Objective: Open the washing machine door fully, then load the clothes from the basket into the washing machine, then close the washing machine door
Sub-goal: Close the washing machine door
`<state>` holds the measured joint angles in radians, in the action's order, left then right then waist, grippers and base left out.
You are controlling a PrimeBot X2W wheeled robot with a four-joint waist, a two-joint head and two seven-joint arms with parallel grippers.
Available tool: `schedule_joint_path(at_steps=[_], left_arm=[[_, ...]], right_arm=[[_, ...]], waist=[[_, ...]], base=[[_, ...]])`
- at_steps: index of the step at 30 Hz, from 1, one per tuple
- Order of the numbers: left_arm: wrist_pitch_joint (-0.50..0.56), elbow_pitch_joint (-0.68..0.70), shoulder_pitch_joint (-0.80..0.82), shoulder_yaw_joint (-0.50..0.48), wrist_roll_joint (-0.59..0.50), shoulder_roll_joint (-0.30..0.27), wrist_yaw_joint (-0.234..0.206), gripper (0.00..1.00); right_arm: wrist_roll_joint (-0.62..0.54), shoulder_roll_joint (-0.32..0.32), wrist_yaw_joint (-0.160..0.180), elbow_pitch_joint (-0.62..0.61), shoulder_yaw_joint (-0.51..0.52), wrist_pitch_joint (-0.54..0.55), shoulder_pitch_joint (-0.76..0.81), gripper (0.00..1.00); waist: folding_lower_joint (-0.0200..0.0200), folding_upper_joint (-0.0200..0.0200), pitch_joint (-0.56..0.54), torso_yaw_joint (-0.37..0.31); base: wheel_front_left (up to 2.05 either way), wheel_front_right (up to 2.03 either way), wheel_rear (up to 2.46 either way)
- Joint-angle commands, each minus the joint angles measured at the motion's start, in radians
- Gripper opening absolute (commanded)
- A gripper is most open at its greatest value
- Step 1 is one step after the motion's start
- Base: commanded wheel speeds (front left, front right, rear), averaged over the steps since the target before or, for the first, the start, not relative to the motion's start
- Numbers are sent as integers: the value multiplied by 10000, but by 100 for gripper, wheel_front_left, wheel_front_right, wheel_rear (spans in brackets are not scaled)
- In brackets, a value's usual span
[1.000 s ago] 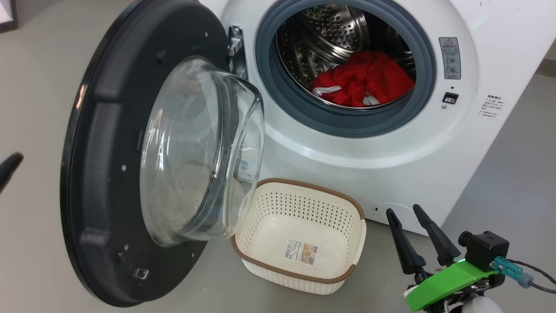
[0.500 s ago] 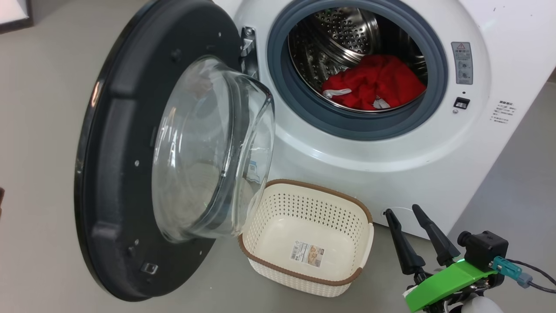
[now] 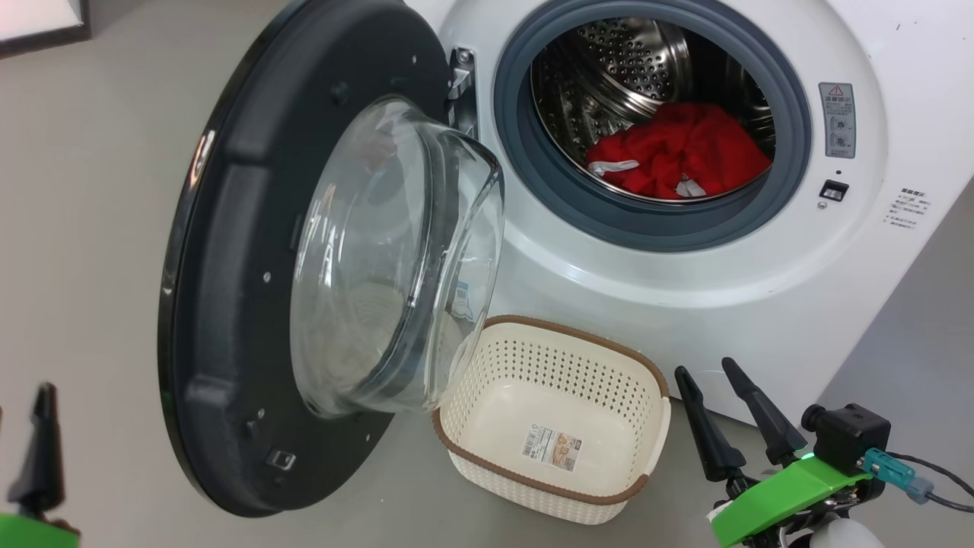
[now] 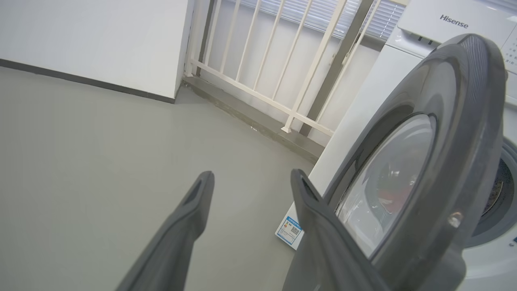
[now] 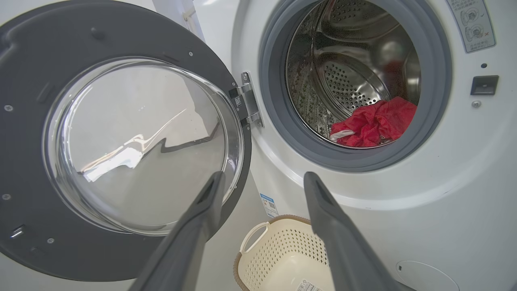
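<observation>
The washing machine [image 3: 685,281] stands with its round black door [image 3: 221,289] swung out to the left, glass bowl facing the drum. The red clothes [image 3: 685,148] lie inside the steel drum, also seen in the right wrist view [image 5: 373,123]. On the floor under the opening sits the cream basket [image 3: 548,326], with just a label on its bottom. My right gripper [image 3: 704,367] is open to the right of the basket, holding nothing. My left gripper [image 4: 251,176] is open and empty beside the door's outer face [image 4: 444,141]; one of its fingers [image 3: 42,441] shows at the lower left.
Grey floor stretches left of the door. A white wall with a dark skirting [image 4: 80,76] and a pale railing [image 4: 262,81] stand behind the machine's left side. The basket's handle [image 5: 252,236] sits close under the door's glass bowl.
I have moved, shifting the machine, door and basket to the right in the picture. My left gripper's finger has dropped from mid left to the lower left corner. Door and basket have stayed put, but my right gripper is now closer to the basket.
</observation>
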<state>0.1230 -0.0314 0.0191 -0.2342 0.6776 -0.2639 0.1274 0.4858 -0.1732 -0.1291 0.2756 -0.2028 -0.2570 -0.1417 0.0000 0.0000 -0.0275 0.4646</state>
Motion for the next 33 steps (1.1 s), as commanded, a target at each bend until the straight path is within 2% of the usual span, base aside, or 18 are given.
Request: schedule_joint_path(at_steps=[1, 7, 15, 25, 33], left_arm=[[-242, 229, 149, -263, -282, -334, 28, 100], [-1510, 152, -535, 40, -905, 352, -144, 100], [-3035, 140, -1265, 364, -2262, 754, -721, 100], [-3637, 358, -1534, 661, -3174, 1050, -1206, 100], [-3745, 410, -1615, 734, -3375, 1168, -1315, 100]], right_arm=[[10, -65, -16, -269, -195, -48, -128, 100], [33, -13, -16, -290, -194, -48, -98, 100], [65, 23, -16, -313, -137, -48, -3, 100], [9, 47, -16, -376, -156, -48, -11, 100], [-17, 35, -16, -363, -198, -48, -2, 100]], waist=[[0, 0, -4, 15], [0, 0, -29, 14], [0, 0, -60, -6], [0, 0, -58, 4], [0, 0, -18, -21]], base=[[0, 0, 0], [0, 0, 0], [0, 0, 0], [0, 0, 0], [0, 0, 0]])
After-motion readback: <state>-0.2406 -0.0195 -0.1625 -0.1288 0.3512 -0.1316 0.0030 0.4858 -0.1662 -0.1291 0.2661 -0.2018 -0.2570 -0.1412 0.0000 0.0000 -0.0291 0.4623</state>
